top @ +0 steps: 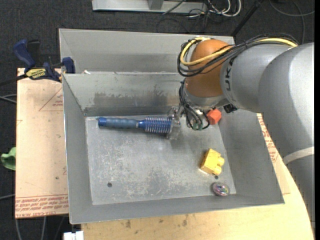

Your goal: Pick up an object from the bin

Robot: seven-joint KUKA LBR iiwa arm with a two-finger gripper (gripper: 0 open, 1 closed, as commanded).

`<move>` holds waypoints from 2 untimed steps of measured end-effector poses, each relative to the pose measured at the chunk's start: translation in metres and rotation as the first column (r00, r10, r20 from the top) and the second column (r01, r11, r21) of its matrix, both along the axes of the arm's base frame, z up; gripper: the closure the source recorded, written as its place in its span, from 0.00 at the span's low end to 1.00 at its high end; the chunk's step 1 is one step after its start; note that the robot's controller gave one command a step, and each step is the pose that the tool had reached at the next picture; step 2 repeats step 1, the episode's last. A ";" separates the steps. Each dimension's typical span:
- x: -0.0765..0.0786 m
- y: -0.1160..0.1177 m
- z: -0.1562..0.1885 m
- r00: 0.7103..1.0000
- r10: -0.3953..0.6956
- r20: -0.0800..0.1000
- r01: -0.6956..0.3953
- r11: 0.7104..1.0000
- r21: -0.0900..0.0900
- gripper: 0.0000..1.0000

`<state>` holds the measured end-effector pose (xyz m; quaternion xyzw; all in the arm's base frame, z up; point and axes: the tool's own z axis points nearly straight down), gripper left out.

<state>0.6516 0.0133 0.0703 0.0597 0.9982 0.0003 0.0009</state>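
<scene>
The gripper (175, 120) is seen low at the right end of a blue brush (131, 124), which lies along the far side of the bin (75, 149) floor, handle to the left and bristle head to the right. Whether the gripper is apart or together cannot be told. The brush is judged light, stiff in the handle and yielding in the bristles, so a hold on the handle beside the head would be surer. A yellow block (212, 161) lies well apart, near right.

Single camera, above the grey bin (140, 171), looking down slightly obliquely (arm (270, 84) from right)
</scene>
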 end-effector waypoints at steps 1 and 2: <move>-0.013 0.009 0.152 1.000 0.006 0.008 -0.006 1.000 0.000 1.00; -0.013 0.009 0.152 1.000 0.006 0.008 -0.006 1.000 0.000 1.00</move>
